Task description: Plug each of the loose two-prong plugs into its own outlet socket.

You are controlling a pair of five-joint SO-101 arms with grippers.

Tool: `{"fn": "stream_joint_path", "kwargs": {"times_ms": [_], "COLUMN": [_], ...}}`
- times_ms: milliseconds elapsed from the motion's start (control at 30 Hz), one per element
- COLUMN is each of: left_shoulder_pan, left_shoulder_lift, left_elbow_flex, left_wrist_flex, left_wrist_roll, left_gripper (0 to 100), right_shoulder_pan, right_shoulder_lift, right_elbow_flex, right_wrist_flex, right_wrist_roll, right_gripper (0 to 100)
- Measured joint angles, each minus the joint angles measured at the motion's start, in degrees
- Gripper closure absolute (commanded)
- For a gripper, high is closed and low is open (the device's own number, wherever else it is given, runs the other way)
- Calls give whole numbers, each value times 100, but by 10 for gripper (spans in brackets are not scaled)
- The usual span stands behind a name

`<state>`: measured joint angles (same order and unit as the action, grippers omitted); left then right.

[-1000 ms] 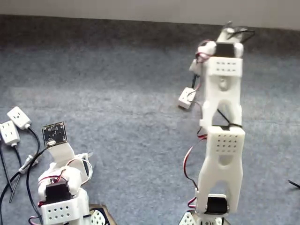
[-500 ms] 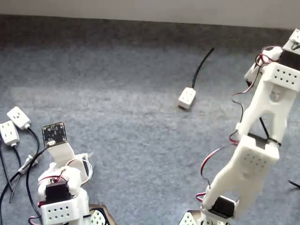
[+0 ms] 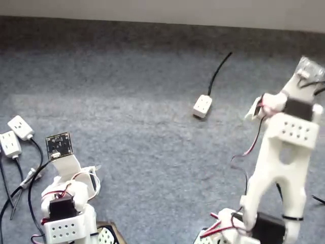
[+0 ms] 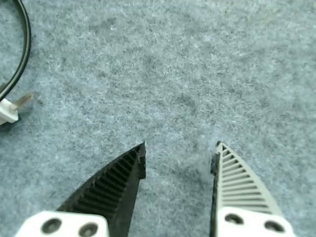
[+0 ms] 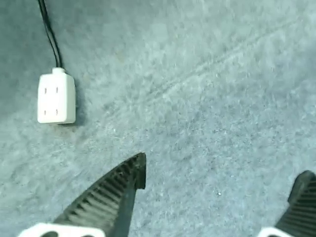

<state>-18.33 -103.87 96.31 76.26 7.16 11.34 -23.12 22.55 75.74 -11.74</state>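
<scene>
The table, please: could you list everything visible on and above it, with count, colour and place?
outlet sockets: three, white; one mid-table on a black cord, two side by side at the high view's left edge.
two-prong plug: one, white, loose on a black cord, a little off from the left gripper.
cables: several, black, running from the left-edge sockets past the left arm.
table cover: one, grey, felt-like, over the whole surface.
left arm: white, near edge; left gripper open over bare cover.
right arm: white; right gripper open, apart from the mid-table socket.
</scene>
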Motion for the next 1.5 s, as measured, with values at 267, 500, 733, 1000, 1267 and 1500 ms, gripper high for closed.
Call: {"fn": "stream_joint_path", "kwargs": {"times_ms": [267,500,733,1000,1267,1500], "left_shoulder_pan": [0,211,-1284,-2989,-3701,-3701], "left_shoulder_lift": [0,0,0,35,2154,6330], "left_elbow_flex": [0,0,-870,-1538,-1855,-4211], "left_wrist_flex": [0,-132,-440,-1398,-3279,-3112], "left_wrist_roll": [0,-431,-2998,-3191,-3437,-4923], "left_gripper": [766,768,765,764,764,765], "right_shoulder_pan": [-519,-536,-527,-519,-519,-519], "right_shoulder_lift": [-1398,-677,888,1503,1521,1521], "right_elbow_flex": [3473,3666,3446,2866,2848,2848], "right_wrist_flex": [-2514,-3095,-3604,-3358,-3358,-3358], "right_wrist_roll": [360,246,237,246,246,246], "right_gripper": [574,574,574,574,574,574]}}
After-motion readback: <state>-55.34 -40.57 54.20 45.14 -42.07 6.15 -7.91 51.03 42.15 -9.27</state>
